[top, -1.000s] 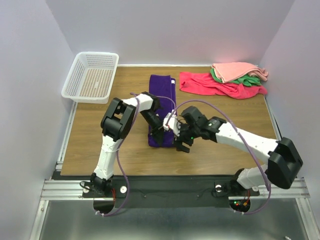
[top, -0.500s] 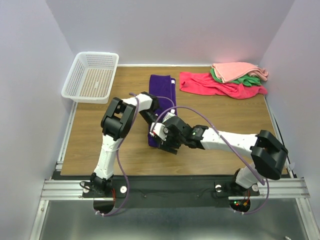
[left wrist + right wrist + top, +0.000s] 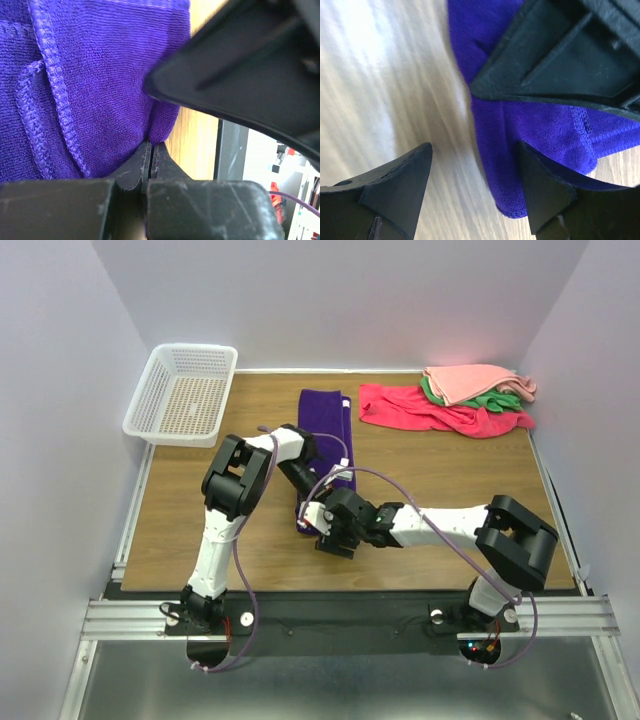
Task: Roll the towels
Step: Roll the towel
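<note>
The deep purple towel (image 3: 326, 420) lies lengthwise in the middle of the table, its near end hidden under both grippers. My left gripper (image 3: 308, 506) is shut on a fold of the purple towel (image 3: 100, 75) at that near end, jaws pinched together (image 3: 151, 145). My right gripper (image 3: 320, 528) is open, low over the table, straddling the near edge of the purple towel (image 3: 540, 130); one fingertip (image 3: 415, 165) is over bare wood, the other (image 3: 535, 175) is over the cloth. The red towel (image 3: 410, 408), salmon-pink towel (image 3: 470, 380) and green towel (image 3: 497, 398) lie heaped at the back right.
A white mesh basket (image 3: 185, 390) stands at the back left, half over the table's edge. Bare wooden table (image 3: 200, 510) shows left of the arms and at the near right. The two grippers are close together, the left one's black body (image 3: 570, 55) just above my right fingers.
My right arm has swung left and down, from the right of the towel to its near end, close against the left gripper. The left gripper has stayed put on the towel.
</note>
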### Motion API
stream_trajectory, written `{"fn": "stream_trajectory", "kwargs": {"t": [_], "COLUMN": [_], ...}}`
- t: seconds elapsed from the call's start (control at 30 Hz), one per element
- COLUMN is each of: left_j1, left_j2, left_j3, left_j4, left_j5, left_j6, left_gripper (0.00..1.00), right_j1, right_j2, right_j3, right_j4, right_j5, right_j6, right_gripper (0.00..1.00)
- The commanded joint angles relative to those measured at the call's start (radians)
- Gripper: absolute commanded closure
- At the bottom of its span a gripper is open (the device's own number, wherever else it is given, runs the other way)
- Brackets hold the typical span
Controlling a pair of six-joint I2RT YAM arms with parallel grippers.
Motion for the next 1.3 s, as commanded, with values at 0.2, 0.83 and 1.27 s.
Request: {"fn": "stream_trajectory", "kwargs": {"t": [0.2, 0.83, 1.27], "left_j1": [0.001, 0.154, 0.341], "left_j2": [0.037, -0.300, -0.847], "left_j3": [-0.068, 0.068, -0.296], "left_j4": [0.041, 0.083, 0.480], "left_j5": [-0.198, -0.185, -0.281], "left_j6": [0.074, -0.087, -0.276], "left_gripper": [0.97, 0.56, 0.52], "right_j1": [0.009, -0.141, -0.338], "right_j2": [0.017, -0.009, 0.156], "right_j3": [-0.038, -0.046, 0.152], "right_j4": [0.128, 0.078, -0.100], "right_j5": [0.036, -0.344, -0.803], "right_j6": [-0.010, 0.203, 0.284], "right_gripper": [0.30, 0.99, 0.99]}}
